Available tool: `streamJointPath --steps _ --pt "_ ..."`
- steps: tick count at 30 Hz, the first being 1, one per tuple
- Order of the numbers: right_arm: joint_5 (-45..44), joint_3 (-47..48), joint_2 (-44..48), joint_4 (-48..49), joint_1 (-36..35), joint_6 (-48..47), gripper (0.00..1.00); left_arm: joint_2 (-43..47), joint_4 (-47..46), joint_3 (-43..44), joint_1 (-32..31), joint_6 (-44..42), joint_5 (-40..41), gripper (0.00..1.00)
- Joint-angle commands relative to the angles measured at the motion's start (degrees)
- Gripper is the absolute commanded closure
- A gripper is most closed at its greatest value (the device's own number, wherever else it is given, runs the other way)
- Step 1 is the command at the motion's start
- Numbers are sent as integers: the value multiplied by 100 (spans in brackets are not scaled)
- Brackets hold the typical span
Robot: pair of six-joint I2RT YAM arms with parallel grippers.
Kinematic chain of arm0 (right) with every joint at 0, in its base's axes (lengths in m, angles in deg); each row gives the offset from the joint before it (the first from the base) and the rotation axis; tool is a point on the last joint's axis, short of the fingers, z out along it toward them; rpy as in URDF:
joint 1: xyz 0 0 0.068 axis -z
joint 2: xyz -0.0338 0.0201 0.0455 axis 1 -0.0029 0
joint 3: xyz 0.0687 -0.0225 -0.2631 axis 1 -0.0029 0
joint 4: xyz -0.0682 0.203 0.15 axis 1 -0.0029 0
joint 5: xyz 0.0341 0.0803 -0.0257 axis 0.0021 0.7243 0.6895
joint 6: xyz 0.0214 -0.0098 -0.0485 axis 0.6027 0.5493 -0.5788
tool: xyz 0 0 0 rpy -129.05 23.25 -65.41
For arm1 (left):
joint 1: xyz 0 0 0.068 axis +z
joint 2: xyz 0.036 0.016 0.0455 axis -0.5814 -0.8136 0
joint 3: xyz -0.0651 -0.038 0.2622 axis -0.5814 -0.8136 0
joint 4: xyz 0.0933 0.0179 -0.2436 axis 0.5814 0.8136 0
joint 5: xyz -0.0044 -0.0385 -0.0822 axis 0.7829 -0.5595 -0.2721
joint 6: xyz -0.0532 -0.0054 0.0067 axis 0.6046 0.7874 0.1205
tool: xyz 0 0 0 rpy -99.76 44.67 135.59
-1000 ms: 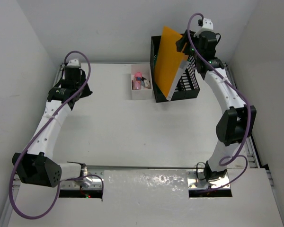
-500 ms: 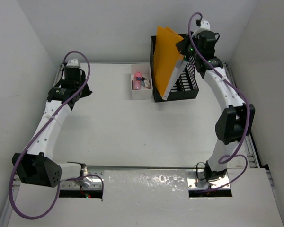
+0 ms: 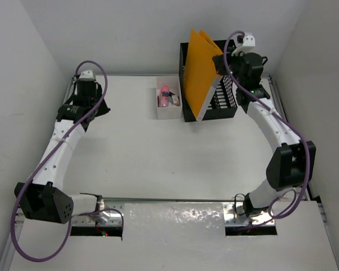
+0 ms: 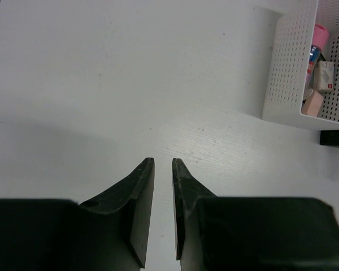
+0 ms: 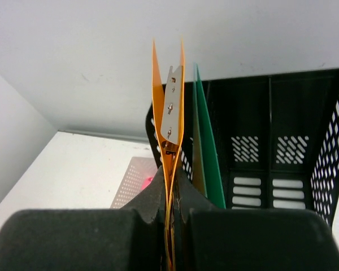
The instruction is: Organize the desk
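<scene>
The step in hand looks like filing: the right fingers [image 5: 169,217] are pinched tight on an orange folder [image 3: 200,70] standing in the black rack [image 3: 226,99] at one o'clock on the desk [image 3: 158,152]. Next it likely must lower the folder straight into its slot beside the green folder [image 5: 206,152] before letting go. The left fingers [image 4: 163,169], at ten o'clock, are nearly closed and hold nothing.

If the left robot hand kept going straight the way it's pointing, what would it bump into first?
Probably just the bare desk. The left gripper is nearly shut, holds nothing, and points down at empty white tabletop. The white perforated box sits off to one side, out of its line, though depth is hard to judge.
</scene>
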Motion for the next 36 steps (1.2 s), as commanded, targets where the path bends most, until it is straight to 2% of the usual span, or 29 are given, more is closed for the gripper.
streamJointPath --steps 1,13,22,32,33,34,36 --pt "32 -210 426 1295 -112 -163 100 0 -55 -20 0 118 -17 83" --pt "-258 -316 102 2375 -138 -182 100 -149 138 59 0 206 106 81" --pt "-382 -834 -109 3360 -164 56 100 -158 428 156 0 188 167 80" --pt "-356 -976 -311 3660 -296 30 100 -184 534 209 0 170 238 80" --pt "-329 -958 -329 3625 -314 -5 98 -193 534 209 0 171 238 80" --pt "-311 -949 -347 3625 -331 -6 76 -193 525 200 0 171 238 80" --pt "-311 -897 -373 3572 -349 -102 62 -193 516 191 0 171 238 80"
